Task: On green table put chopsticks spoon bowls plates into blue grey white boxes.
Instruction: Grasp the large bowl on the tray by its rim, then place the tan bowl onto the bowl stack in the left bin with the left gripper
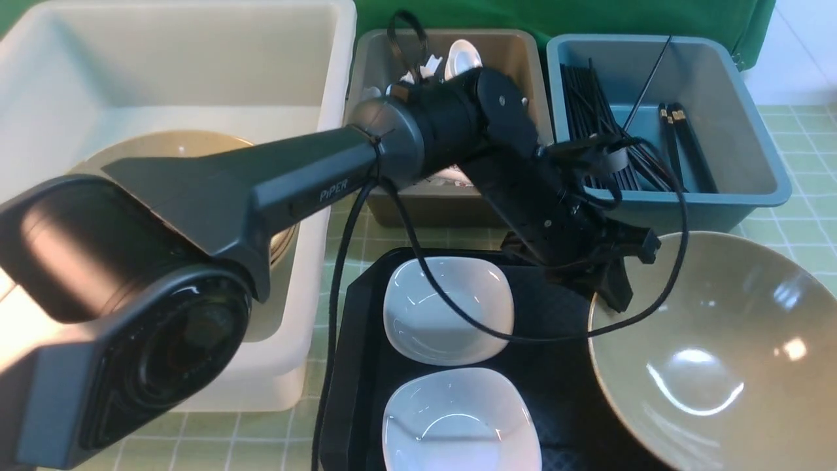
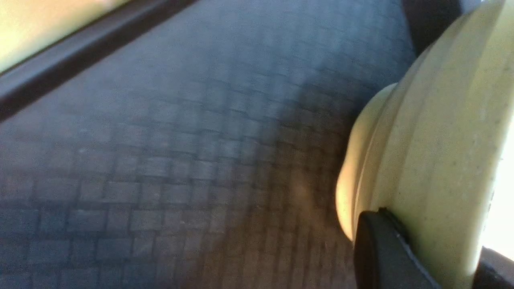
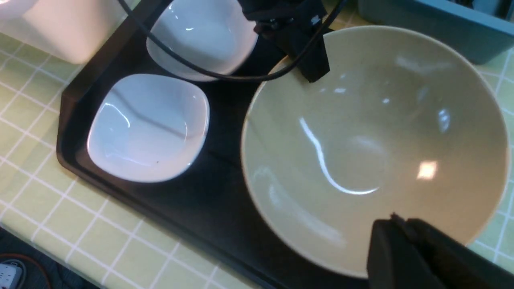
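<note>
The right gripper (image 3: pixel 395 224), closed, was shown only in its wrist view. The large, glossy beige bowl (image 1: pixel 706 347) was pinched at its rim by the left gripper (image 1: pixel 611 288); its ridged underside was revealed only by the left wrist view. Beside it, smooth white bowls (image 1: pixel 461 418) were held in the black tray (image 1: pixel 343 392), on green gridded cloth (image 1: pixel 261 438). Beyond, dark chopsticks (image 1: pixel 683 147) were contained in the blue box (image 1: pixel 706 212).

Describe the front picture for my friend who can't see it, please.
A black robot left arm's gripper pinches the rim of a big, round, beige bowl. Two small white bowls sit on a black tray; behind are white, grey-brown and blue plastic boxes.
</note>
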